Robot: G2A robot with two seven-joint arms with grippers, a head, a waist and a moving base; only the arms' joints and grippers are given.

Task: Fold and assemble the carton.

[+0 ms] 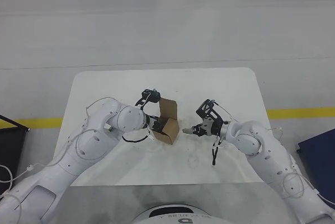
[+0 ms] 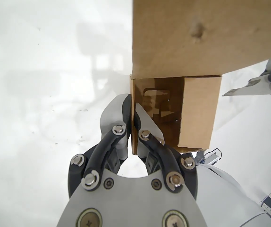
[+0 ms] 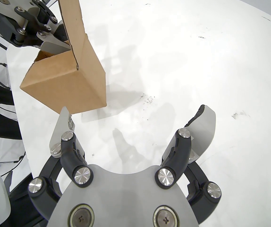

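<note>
brown carton (image 1: 167, 126), one flap upright: your left jaws clamp its wall edge, your right jaws stand apart just beside it; bench (image 1: 223, 89) edges lie well away.

Bright, even light; soft, faint shadows.

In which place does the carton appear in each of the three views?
Top view: carton at the middle of the white table.
Left wrist view: carton just ahead of the left hand, which clamps one wall.
Right wrist view: carton just beyond the open right hand.
Shared landmark: its tall upright flap.
</note>
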